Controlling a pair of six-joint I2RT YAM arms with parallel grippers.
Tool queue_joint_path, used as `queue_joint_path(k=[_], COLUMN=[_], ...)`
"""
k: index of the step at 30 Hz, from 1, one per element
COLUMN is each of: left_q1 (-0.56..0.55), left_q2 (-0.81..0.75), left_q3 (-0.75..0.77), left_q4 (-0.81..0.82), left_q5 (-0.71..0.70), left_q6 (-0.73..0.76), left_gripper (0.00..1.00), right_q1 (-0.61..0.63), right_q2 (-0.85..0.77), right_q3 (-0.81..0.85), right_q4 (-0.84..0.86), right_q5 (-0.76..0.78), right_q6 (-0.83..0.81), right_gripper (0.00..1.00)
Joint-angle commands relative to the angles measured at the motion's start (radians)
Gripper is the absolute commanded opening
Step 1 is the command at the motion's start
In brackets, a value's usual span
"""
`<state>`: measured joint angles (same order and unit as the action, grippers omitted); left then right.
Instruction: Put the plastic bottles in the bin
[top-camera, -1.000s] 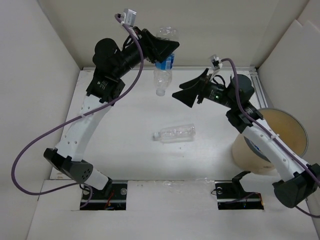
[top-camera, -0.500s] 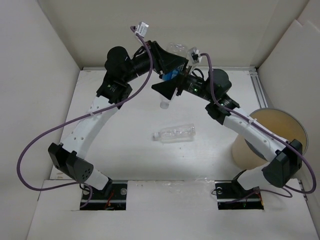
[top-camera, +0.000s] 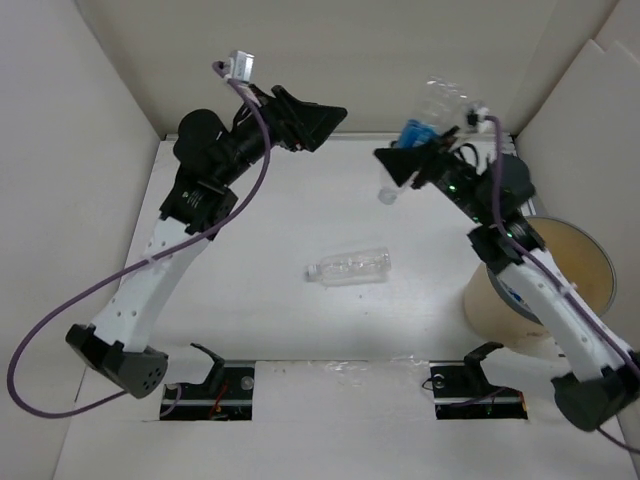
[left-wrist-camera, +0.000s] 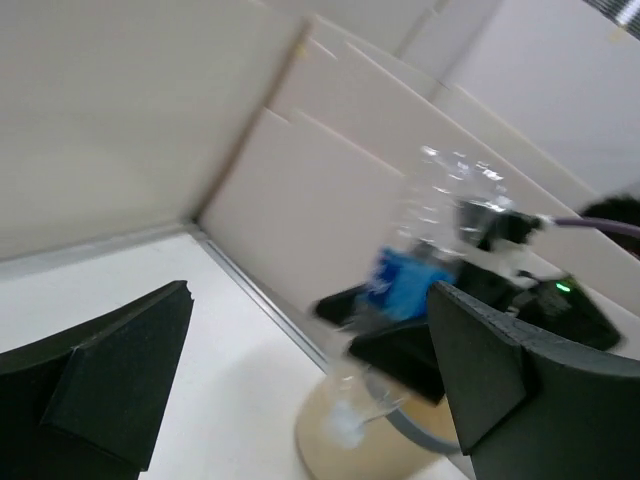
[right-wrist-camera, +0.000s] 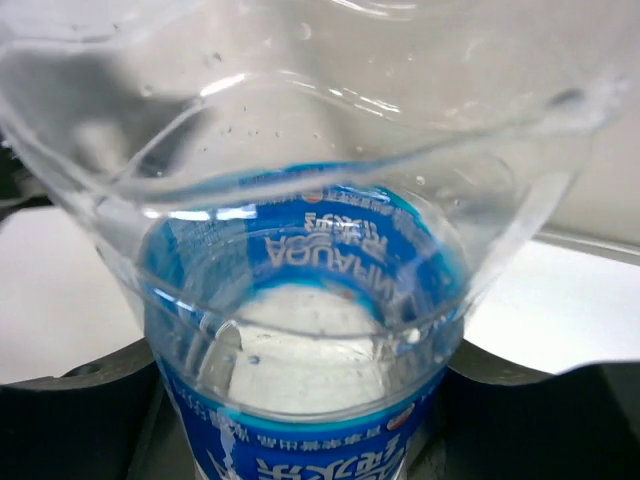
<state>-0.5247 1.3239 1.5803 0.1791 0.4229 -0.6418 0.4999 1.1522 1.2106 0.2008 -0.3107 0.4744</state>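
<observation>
The right hand (top-camera: 408, 160) is closed on the bottle with the blue label (top-camera: 437, 100), gripping at the label band. The bottle hangs tilted in the air, cap end down and clear body up, above the far right part of the counter (top-camera: 260, 230). The right wrist view is almost filled with the bottle's body, so the grip looks deep and snug. The left hand (top-camera: 322, 125) is raised at the far side, spread wide with nothing in it. The bin (top-camera: 490, 310) stands on the right, nearer than the bottle and partly hidden behind the right arm. A second clear bottle (top-camera: 350, 268) lies on its side mid-counter, well apart from both hands. The step looks like the carry to the bin. It should go best if the arm swings back until the cap end sits well inside the rim, then lowers before letting go. Released high or near the rim, so light a bottle could bounce out.
</observation>
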Motion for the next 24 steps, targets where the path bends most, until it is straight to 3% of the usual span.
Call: queue_joint_path(k=[1, 5, 6, 9, 13, 17, 18, 19, 20, 21, 22, 24], left_q1=[0.006, 0.006, 0.006, 0.006, 0.006, -0.003, -0.003, -0.012, -0.012, -0.012, -0.012, -0.023], left_q2=[-0.106, -0.167, -0.178, -0.189, -0.177, -0.176, -0.176, -0.176, -0.176, -0.176, -0.166, -0.166], left_q3=[-0.067, -0.246, -0.288, -0.396, -0.442, -0.465, -0.465, -0.465, -0.465, -0.465, -0.465, -0.454], left_q4=[-0.064, -0.011, 0.011, 0.062, 0.076, 0.076, 0.076, 0.066, 0.066, 0.054, 0.039, 0.028], left_q5=[-0.270, -0.320, -0.320, -0.308, -0.251, -0.242, -0.251, -0.251, -0.260, -0.260, -0.260, -0.260], left_q6=[0.135, 0.174, 0.174, 0.165, 0.143, 0.143, 0.143, 0.152, 0.152, 0.152, 0.163, 0.176], left_gripper=[1.00, 1.00, 1.00, 1.00, 1.00, 1.00, 1.00, 1.00, 1.00, 1.00, 1.00, 1.00], right_q1=[-0.092, -0.210, -0.243, -0.288, -0.301, -0.301, -0.301, -0.301, -0.301, -0.301, -0.301, -0.301], right_q2=[-0.233, -0.370, -0.393, -0.495, -0.601, -0.661, -0.670, -0.661, -0.652, -0.625, -0.608, -0.574], right_q3=[-0.022, 0.014, 0.024, -0.008, -0.017, -0.017, -0.017, -0.017, -0.026, -0.026, -0.026, -0.017], right_q4=[-0.231, -0.646, -0.766, -0.879, -1.085, -1.130, -1.140, -1.140, -1.150, -1.161, -1.170, -1.180], right_q5=[0.279, 0.832, 0.910, 1.135, 1.329, 1.406, 1.417, 1.433, 1.446, 1.460, 1.472, 1.500], right_q6=[-0.068, 0.088, 0.151, 0.237, 0.337, 0.352, 0.352, 0.352, 0.352, 0.352, 0.352, 0.352], right_gripper=[0.00, 0.00, 0.00, 0.02, 0.07, 0.07, 0.13, 0.47, 0.73, 0.92, 1.00, 1.00])
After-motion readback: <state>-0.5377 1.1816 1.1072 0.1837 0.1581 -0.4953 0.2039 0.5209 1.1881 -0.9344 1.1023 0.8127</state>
